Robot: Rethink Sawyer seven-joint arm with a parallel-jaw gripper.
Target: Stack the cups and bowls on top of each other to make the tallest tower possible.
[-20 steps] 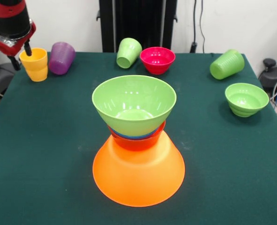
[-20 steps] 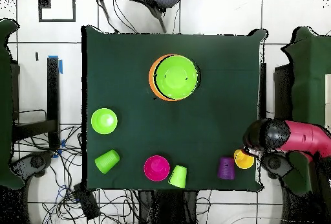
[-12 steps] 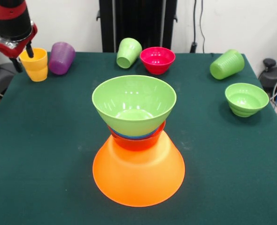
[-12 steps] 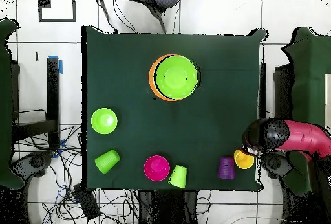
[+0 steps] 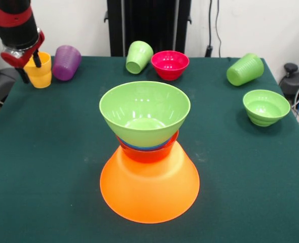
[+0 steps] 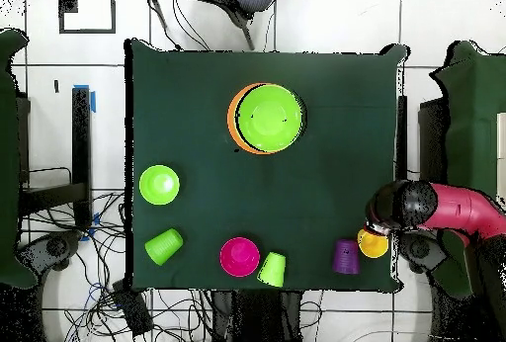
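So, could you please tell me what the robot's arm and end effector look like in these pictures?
The arm is a thick, rounded cylinder, black with a red band around it. Its lower end is edged in red with a light metal part beneath. The end effector consists of two short, slim black fingers. From overhead, the arm appears red with a black, speckled end.

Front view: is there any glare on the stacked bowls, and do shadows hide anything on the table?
Front view: soft highlights sheen the large light green bowl and the huge orange bowl, masking nothing; shadows under the small green bowl and pink bowl are faint. Overhead view: even light, no strong shadows on the table.
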